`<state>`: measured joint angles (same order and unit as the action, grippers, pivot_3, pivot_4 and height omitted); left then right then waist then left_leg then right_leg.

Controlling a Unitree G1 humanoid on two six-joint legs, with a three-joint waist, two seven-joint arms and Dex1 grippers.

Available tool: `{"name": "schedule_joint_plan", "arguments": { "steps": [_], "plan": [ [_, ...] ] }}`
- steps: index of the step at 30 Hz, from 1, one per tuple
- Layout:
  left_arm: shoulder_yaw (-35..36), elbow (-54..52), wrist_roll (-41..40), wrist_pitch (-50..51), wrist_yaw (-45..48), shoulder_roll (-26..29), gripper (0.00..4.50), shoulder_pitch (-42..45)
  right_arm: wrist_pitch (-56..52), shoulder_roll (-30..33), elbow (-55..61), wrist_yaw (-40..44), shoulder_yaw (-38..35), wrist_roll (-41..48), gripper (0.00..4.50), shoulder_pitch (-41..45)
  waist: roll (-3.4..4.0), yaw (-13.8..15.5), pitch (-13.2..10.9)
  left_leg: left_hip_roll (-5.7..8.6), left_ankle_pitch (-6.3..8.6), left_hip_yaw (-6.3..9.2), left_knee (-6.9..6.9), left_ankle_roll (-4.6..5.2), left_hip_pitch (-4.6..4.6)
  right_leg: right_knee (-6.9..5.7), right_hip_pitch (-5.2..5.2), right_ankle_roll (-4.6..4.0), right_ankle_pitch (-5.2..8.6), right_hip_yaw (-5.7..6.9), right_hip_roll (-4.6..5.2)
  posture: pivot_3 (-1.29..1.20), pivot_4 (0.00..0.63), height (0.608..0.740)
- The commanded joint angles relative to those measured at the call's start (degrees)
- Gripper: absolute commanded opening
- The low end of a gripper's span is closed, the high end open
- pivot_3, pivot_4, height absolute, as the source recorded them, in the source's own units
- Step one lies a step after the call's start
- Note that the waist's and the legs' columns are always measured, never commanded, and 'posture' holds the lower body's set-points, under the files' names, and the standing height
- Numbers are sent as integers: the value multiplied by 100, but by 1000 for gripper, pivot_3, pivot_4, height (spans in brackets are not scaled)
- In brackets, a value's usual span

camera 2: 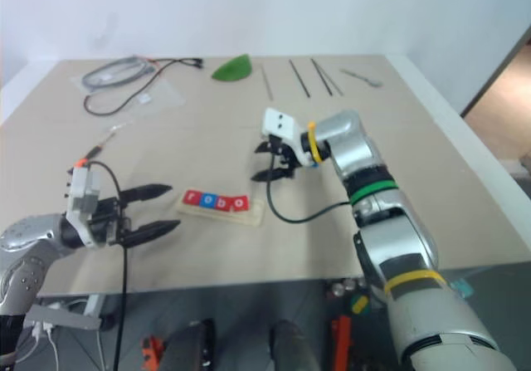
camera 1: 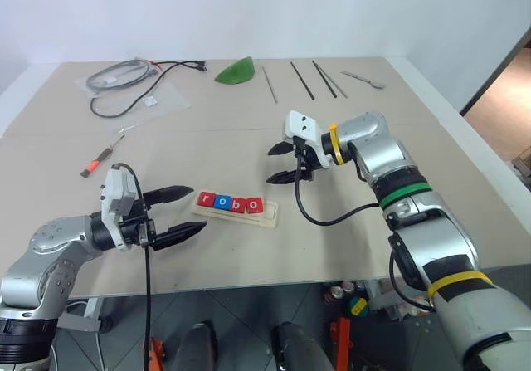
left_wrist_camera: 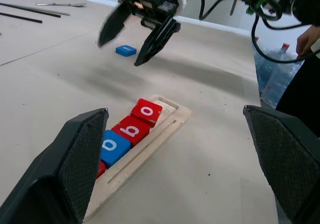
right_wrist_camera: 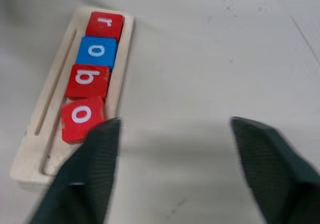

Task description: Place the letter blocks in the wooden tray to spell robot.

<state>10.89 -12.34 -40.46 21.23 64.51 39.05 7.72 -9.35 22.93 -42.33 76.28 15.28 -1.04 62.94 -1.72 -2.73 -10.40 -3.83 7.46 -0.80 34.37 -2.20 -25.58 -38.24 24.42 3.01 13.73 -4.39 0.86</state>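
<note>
From the head views, the tray (camera 1: 235, 207) lay on the worktop (camera 1: 249, 130) between the two pincers, below and left of the right pincer (camera 1: 280, 163), just right of the left pincer (camera 1: 184, 213). Both pincers stood released and empty. Four blocks (camera 1: 231, 202) sat in it reading r, o, b, o; the end slot nearest the right pincer was bare.

In the left wrist view, the last block (left_wrist_camera: 125, 50), blue, lay flat on the worktop just beyond the right pincer's tips. Its letter could not be read there, though it was probably the t.

In the right wrist view, the second o (right_wrist_camera: 82, 118) sat slightly askew in the tray.

The blocks looked light, stiff and smooth, so they might slip; pinching two opposite edges seemed safest.
</note>
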Motion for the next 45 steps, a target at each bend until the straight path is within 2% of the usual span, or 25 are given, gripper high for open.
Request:
{"name": "schedule_joint_plan", "arguments": {
  "steps": [1, 5, 7, 19, 35, 45],
  "plan": [
    [8, -105, -18, -46, 66, 12, 4500, 73, -313, 67, 873, -22, -175, 250, 2091, -274, 0, -1, 0, 0, 0, 0, -1, 0, 0, 0, 1, 0, 0, -1, 0, 0, 150, 740],
    [12, -79, -9, -48, 117, 46, 4500, 76, -657, 96, 1498, -99, -188, 404, 615, -646, 0, -1, 0, 0, 0, 1, 0, 0, 0, -1, 0, 1, 1, -1, -1, 0, 150, 740],
    [18, -65, 2, -45, 143, 59, 4500, 84, -774, 92, 1676, -202, -148, 405, 20, -795, 0, -1, 0, 0, 0, 1, 1, 0, 0, 0, -1, 1, 0, -1, -1, 0, 150, 740],
    [39, 8, 32, -36, 220, 108, 4500, 158, -730, 173, 2197, -568, 222, 145, 20, -1360, -1, -5, 1, 0, 0, 0, 4, 0, 0, 0, 0, 0, -1, -1, -1, 0, 150, 740],
    [87, -24, 30, -45, 181, 83, 4500, 98, -554, 45, 2061, -785, 444, 54, 20, -1384, -1, -1, 1, 0, 0, 0, 4, 0, 1, 0, -2, 0, -1, -1, -1, 0, 150, 740],
    [123, 19, 5, -49, 161, 87, 4500, 137, -732, 186, 2237, -427, 451, 186, 20, -1389, -1, 0, 1, 0, 0, 0, 4, 0, 1, 0, -2, 0, -1, -1, -1, 0, 150, 740]
  ]
}}
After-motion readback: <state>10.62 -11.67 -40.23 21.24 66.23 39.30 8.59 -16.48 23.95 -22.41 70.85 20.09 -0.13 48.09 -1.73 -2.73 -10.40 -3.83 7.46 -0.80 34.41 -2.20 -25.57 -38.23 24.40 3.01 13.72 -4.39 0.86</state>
